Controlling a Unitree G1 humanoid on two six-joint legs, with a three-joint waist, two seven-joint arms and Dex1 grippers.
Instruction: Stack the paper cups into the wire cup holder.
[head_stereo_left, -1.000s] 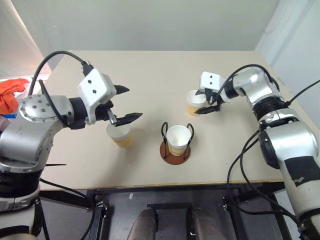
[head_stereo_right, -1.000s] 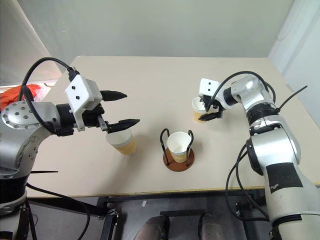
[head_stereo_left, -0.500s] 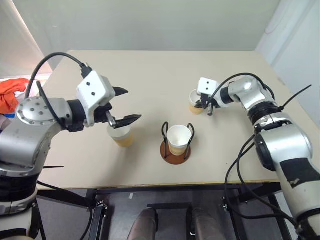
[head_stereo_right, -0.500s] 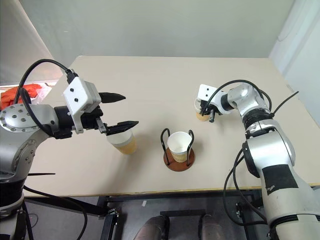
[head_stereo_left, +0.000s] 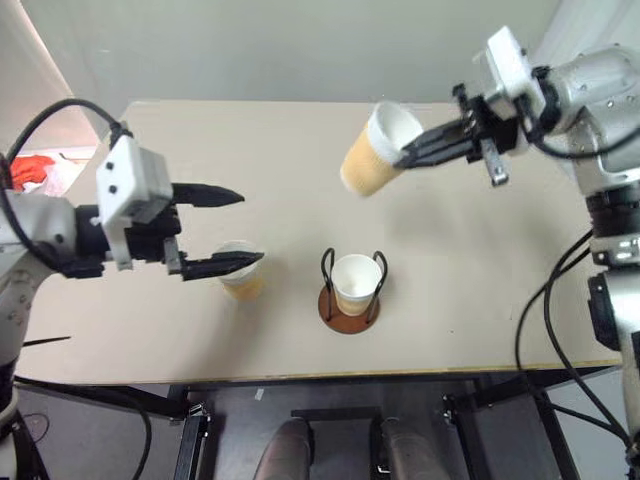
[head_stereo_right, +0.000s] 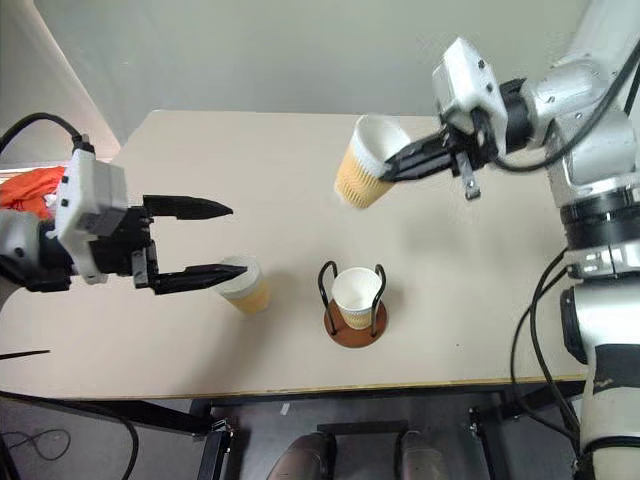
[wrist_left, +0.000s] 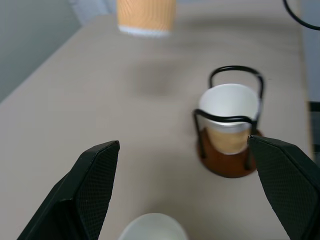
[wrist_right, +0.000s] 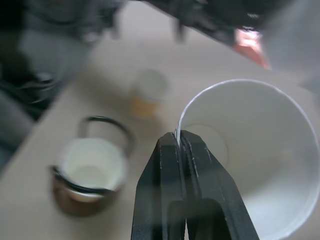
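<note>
My right gripper is shut on the white rim of one paper cup, which hangs tilted in the air above the far middle of the table. The right wrist view shows the two fingers pinching that rim, with the cup open toward the camera. A second paper cup stands inside the wire cup holder near the table's front. A third paper cup stands on the table to its left. My left gripper hovers open just above and to the left of that cup.
An orange cloth lies past the table's left edge. The beige table has bare room on its right half and along the far side. A pale wall closes the back.
My right gripper closed on the cup's rim and lifted it off the table, up and toward me. My left gripper drew back to the left, still open.
</note>
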